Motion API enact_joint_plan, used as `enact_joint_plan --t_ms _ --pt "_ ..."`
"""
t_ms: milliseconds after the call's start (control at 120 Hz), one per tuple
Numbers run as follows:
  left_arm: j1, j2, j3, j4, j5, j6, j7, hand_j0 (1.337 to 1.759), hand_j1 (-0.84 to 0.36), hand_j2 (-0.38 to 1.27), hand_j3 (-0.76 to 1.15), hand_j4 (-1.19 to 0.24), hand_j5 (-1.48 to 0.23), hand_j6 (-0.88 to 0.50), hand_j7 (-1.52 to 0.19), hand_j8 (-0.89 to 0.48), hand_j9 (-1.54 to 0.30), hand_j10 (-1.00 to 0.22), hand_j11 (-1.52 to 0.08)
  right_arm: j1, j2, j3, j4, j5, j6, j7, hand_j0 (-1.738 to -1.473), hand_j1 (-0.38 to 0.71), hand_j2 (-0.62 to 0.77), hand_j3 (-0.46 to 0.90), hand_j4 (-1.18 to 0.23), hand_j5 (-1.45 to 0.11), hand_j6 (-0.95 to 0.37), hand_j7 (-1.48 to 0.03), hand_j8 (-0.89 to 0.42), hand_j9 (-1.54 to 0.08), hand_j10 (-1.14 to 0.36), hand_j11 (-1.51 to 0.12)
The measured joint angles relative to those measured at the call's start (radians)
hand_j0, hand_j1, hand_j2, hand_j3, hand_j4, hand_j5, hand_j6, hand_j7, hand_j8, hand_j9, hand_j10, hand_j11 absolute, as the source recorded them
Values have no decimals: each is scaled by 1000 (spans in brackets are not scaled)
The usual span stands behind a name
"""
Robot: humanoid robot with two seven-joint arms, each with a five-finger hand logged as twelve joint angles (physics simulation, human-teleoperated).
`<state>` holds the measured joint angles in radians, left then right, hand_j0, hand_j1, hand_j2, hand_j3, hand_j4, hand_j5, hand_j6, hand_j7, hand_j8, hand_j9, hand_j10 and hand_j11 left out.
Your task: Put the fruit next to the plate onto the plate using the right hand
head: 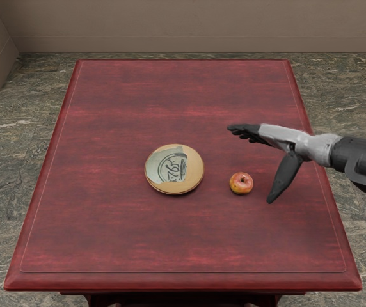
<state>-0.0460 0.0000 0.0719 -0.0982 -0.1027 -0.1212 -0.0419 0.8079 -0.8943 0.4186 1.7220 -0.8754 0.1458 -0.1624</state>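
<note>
A small reddish fruit (241,183) (it looks like an apple, with a yellowish patch on its top) lies on the dark red wooden surface (106,243), just to the right of the plate (150,171) and not touching it. The plate is round, with a tan rim and a grey-white painted middle, and sits near the centre of the surface. The right hand (278,139) comes in from the picture's right edge and hangs above the surface, up and to the right of the fruit. Its fingers (242,132) are stretched out flat toward the left, wide and holding nothing, while the thumb (284,176) points down beside the fruit. A gap shows between the thumb tip and the fruit. A stone-patterned floor (4,160) surrounds the surface
</note>
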Motion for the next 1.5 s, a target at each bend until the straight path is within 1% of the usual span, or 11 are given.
enact_joint_plan --t_ms 117,217,350,475,592,767,892,1167,1358,1500 --pt "0 0 0 0 0 0 0 1658 73 46 0 -230 -299 -230 -299 -230 -299 -230 -299 -31 14 -1 2 -20 -11 16 -1658 -254 -14 0 -84 -106 -86 -105 -85 -105 -84 -105" --pt "0 0 0 0 0 0 0 1658 73 46 0 -230 -299 -230 -299 -230 -299 -230 -299 -53 16 -1 3 -26 -15 33 -1658 -184 -25 0 -142 -181 -144 -181 -143 -181 -142 -181" --pt "0 0 0 0 0 0 0 1658 73 46 0 -230 -299 -230 -299 -230 -299 -230 -299 -68 17 -1 4 -43 -26 44 -1658 -51 -47 0 -254 -326 -256 -326 -254 -326 -253 -326" --pt "0 0 0 0 0 0 0 1658 73 46 0 -230 -299 -230 -299 -230 -299 -230 -299 -81 20 -2 4 -99 -67 42 -1658 28 -60 0 -319 -411 -321 -411 -320 -411 -319 -411" --pt "0 0 0 0 0 0 0 1658 73 46 0 -230 -299 -230 -299 -230 -299 -230 -299 -86 35 -4 4 -147 -104 20 -1658 67 -66 0 -352 -454 -353 -453 -352 -454 -351 -453" --pt "0 0 0 0 0 0 0 1658 73 46 0 -230 -299 -230 -299 -230 -299 -230 -299 -89 44 -36 3 -203 -161 5 -1658 88 -70 0 -370 -477 -371 -476 -370 -477 -369 -477" --pt "0 0 0 0 0 0 0 1658 73 46 0 -230 -299 -230 -299 -230 -299 -230 -299 -96 72 -45 1 -260 -198 -7 -1658 89 -70 0 -370 -478 -372 -477 -371 -478 -370 -477" --pt "0 0 0 0 0 0 0 1658 73 46 0 -230 -299 -230 -299 -230 -299 -230 -299 -99 109 -110 -7 -334 -277 -61 -1658 64 -66 0 -349 -451 -351 -450 -350 -451 -349 -451" --pt "0 0 0 0 0 0 0 1658 73 46 0 -230 -299 -230 -299 -230 -299 -230 -299 -95 128 -148 -16 -354 -313 -77 -1658 58 -65 0 -344 -444 -346 -443 -345 -444 -344 -444" --pt "0 0 0 0 0 0 0 1658 73 46 0 -230 -299 -230 -299 -230 -299 -230 -299 -95 131 -155 -20 -360 -331 -81 -1658 77 -68 0 -360 -464 -361 -464 -360 -464 -359 -464"
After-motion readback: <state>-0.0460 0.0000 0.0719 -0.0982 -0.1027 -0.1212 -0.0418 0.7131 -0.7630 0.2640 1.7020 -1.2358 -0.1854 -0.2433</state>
